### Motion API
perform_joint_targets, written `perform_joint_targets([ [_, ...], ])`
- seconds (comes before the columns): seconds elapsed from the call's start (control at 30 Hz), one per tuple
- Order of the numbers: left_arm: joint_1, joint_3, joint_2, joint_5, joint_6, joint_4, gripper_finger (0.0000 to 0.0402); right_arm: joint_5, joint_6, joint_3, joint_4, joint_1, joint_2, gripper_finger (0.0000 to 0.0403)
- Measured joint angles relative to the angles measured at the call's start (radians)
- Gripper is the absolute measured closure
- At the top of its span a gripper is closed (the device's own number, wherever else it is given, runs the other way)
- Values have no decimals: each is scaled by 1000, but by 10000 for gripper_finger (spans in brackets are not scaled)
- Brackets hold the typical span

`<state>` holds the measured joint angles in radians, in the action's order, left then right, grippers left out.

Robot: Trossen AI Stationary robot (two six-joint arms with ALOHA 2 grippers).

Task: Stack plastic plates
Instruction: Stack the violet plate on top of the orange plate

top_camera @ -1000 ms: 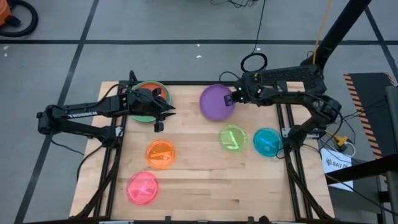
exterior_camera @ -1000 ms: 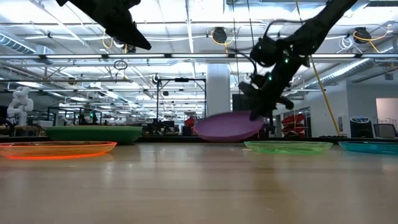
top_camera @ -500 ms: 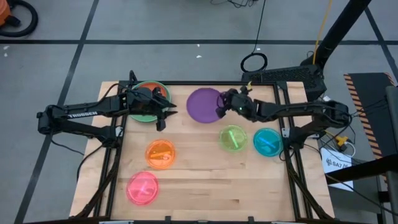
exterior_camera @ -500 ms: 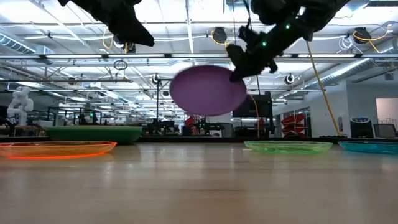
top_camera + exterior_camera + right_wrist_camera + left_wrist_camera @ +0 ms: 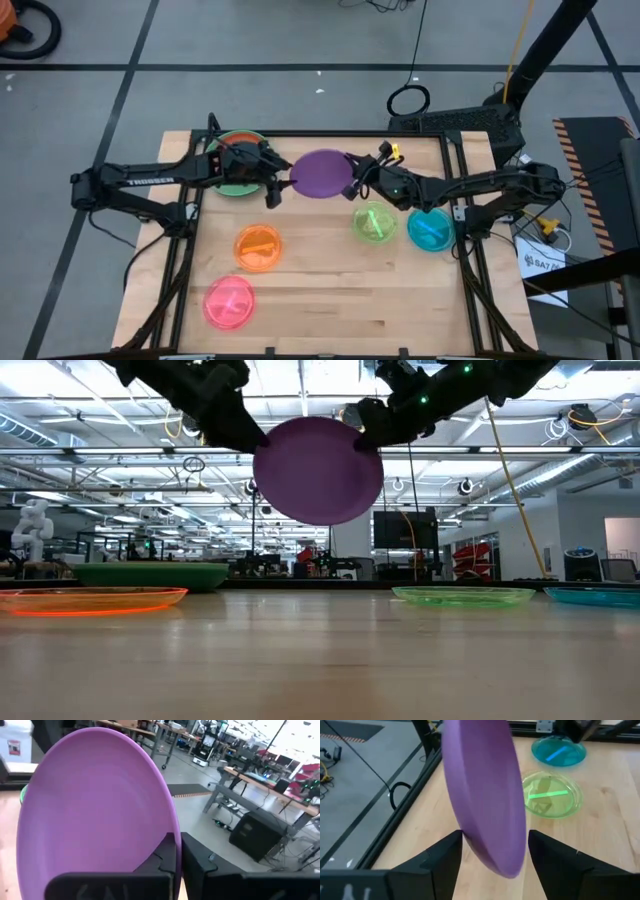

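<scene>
Now your right gripper [image 5: 362, 178] pinches the purple plate [image 5: 320, 173] edge-on in the air, so your open left gripper [image 5: 492, 851] can straddle its rim.

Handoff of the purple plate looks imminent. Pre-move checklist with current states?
1. Right gripper shut on the purple plate rim: ok.
2. Plate off the table, held on edge: ok.
3. Left gripper jaws open, plate edge between them: ok.
4. Left fingers touching the plate: cannot tell.
5. Green stack behind the left gripper unobstructed: cannot tell, arm covers it.
6. Orange plate, pink plate, lime plate and teal plate flat, out of the way: ok.
</scene>
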<state>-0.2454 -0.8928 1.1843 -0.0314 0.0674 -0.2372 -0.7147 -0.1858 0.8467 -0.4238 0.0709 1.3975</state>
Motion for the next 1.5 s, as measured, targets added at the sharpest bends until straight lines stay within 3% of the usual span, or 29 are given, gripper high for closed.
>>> perform_joint_targets([
  [0.4,1,0,58,-87,-51,50,178,3,-9,0,-14,-6,0,399],
  [0.73,0,0,58,-121,-88,49,323,4,9,1,-16,-8,0,389],
  [0.93,-1,0,58,-197,-147,49,374,28,43,2,-17,-10,0,355],
  [1.33,-9,0,58,-202,-218,48,379,6,72,2,-18,-5,0,235],
  [1.5,-36,0,58,-197,-227,47,379,2,95,2,-24,-3,-2,205],
])
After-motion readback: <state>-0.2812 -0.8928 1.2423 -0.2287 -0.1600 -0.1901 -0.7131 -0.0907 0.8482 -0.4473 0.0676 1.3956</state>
